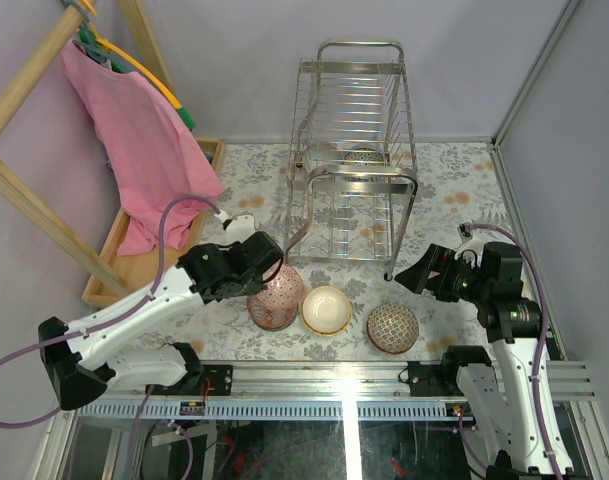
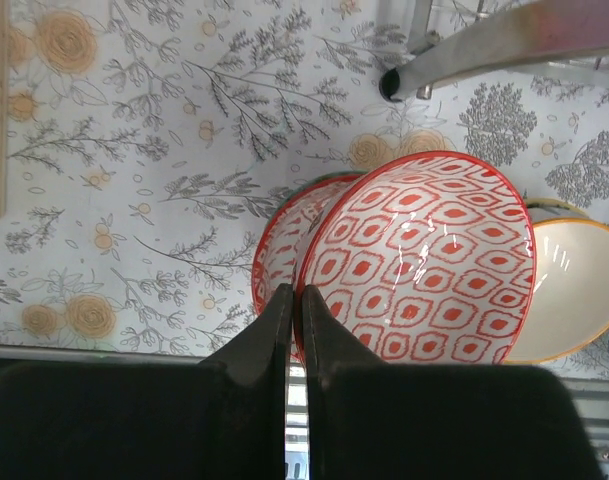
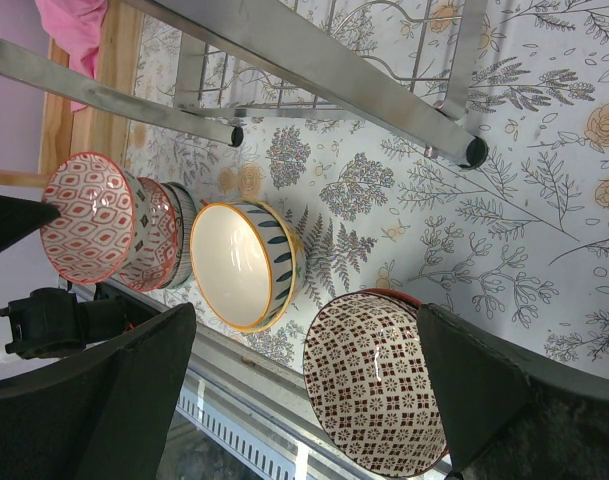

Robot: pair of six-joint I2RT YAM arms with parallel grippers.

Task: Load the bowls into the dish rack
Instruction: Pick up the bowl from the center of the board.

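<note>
Left gripper [image 2: 296,296] clamps 1 red-white bowl [image 2: 424,262]; right gripper [image 3: 304,312] spread; 1 cream bowl [image 1: 326,309], 1 dish rack [image 1: 362,178]

Dish rack [image 1: 362,177] centre, one bowl [image 1: 362,155] inside it; three more in a row in front: red-patterned bowl [image 1: 275,302], cream bowl [image 1: 326,309], dark-patterned bowl [image 1: 392,327]; left gripper [image 1: 269,273] at the red one's rim; right gripper [image 1: 406,277] beside the rack's front-right leg.

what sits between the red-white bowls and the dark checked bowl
One cream bowl with an orange rim; the top view shows it plainly.
</note>
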